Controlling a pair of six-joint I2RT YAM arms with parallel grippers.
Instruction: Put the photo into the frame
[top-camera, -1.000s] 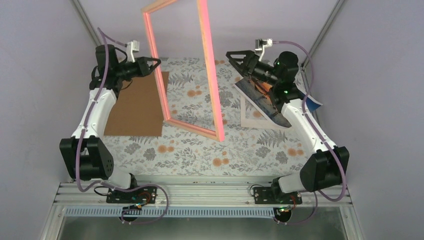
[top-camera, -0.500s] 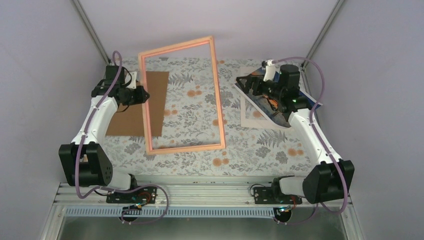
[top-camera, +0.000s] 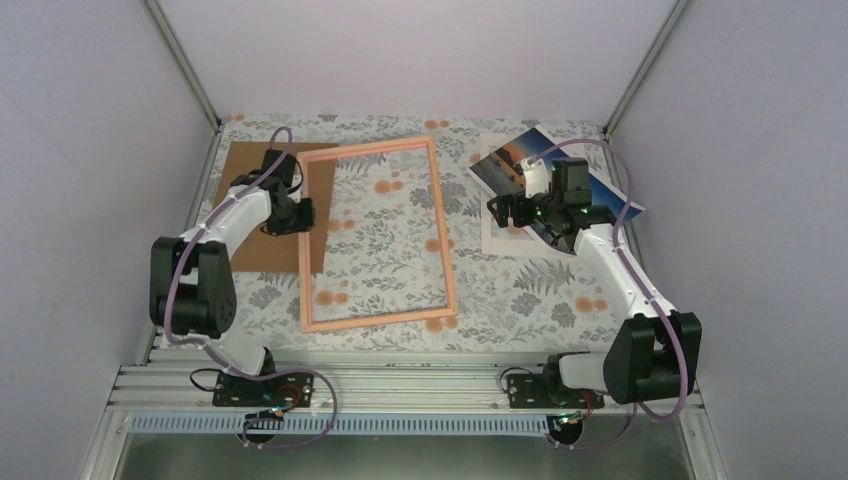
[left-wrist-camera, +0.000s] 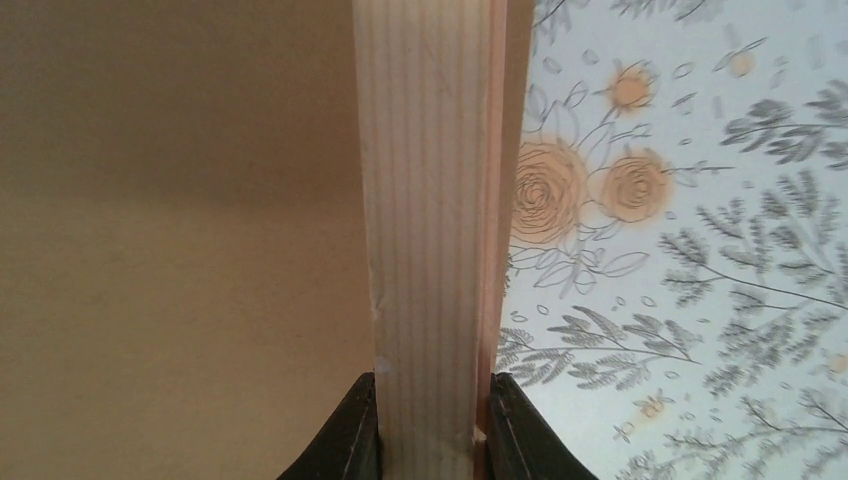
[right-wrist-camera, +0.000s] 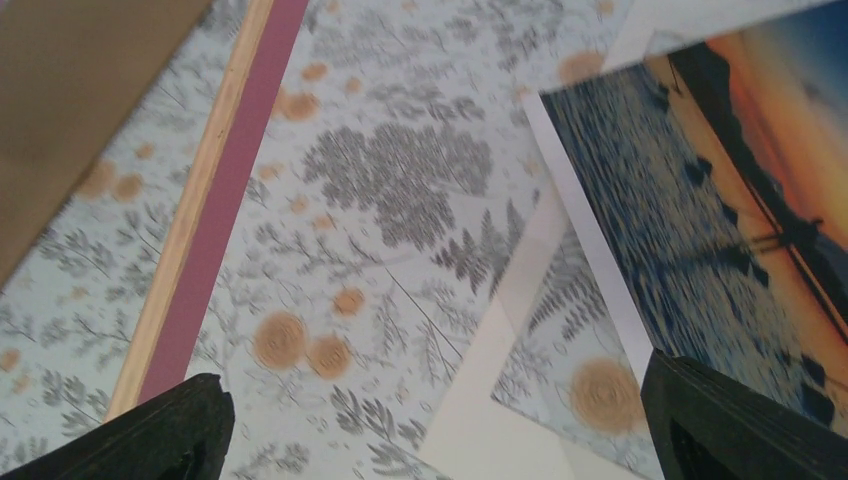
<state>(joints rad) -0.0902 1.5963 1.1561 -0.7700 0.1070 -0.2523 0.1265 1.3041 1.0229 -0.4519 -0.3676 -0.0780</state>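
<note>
The pink frame (top-camera: 380, 320) is held just above the floral table, its left rail overlapping the brown cardboard. My left gripper (top-camera: 300, 215) is shut on that left rail; in the left wrist view the pale wooden rail (left-wrist-camera: 425, 200) fills the gap between the two black fingers of the gripper (left-wrist-camera: 430, 405). The photo (top-camera: 508, 160), orange sky over blue water, lies at the back right, partly under my right arm. My right gripper (top-camera: 505, 210) hovers open beside it. In the right wrist view the photo (right-wrist-camera: 720, 200) reaches the right finger of this gripper (right-wrist-camera: 440, 400), which holds nothing.
A white mat board (top-camera: 495, 240) with a cut-out window lies under the photo; its corner (right-wrist-camera: 480, 410) shows between the right fingers. The brown cardboard sheet (top-camera: 260, 170) lies at the left under the frame's rail. Grey walls enclose the table.
The left arm has swung the frame down from standing upright to nearly flat just above the table. The right arm has dropped lower, toward the mat board and photo.
</note>
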